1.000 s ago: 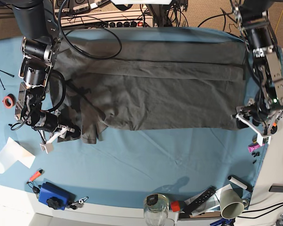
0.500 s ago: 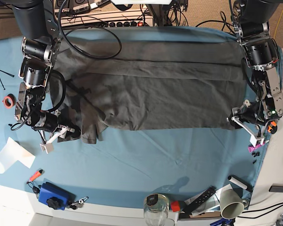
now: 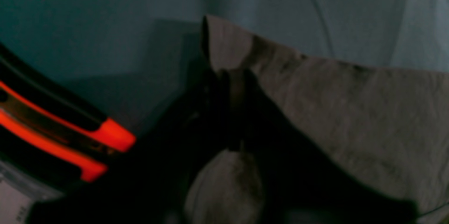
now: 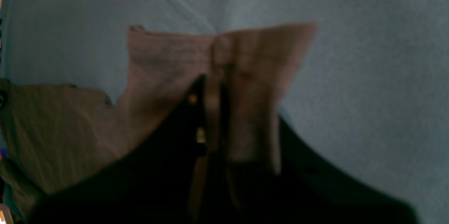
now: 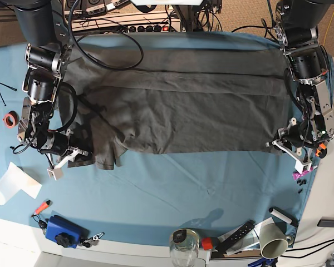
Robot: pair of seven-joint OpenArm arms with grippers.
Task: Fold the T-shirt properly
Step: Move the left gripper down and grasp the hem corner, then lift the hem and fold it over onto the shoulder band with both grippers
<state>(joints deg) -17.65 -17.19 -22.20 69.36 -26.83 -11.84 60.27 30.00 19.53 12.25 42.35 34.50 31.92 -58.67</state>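
I am pinching the shirt with both grippers: right gripper at its eight o'clock corner, left gripper at four o'clock.

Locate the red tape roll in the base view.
The red tape roll lies at the far left edge of the base view, on the blue tablecloth, just left of the right gripper arm and clear of the T-shirt.

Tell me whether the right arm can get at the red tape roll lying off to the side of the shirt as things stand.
Probably not right now. The right gripper is shut on the T-shirt sleeve, so it would have to let go first. Otherwise the red tape roll lies uncovered on the blue tablecloth just beside that arm.
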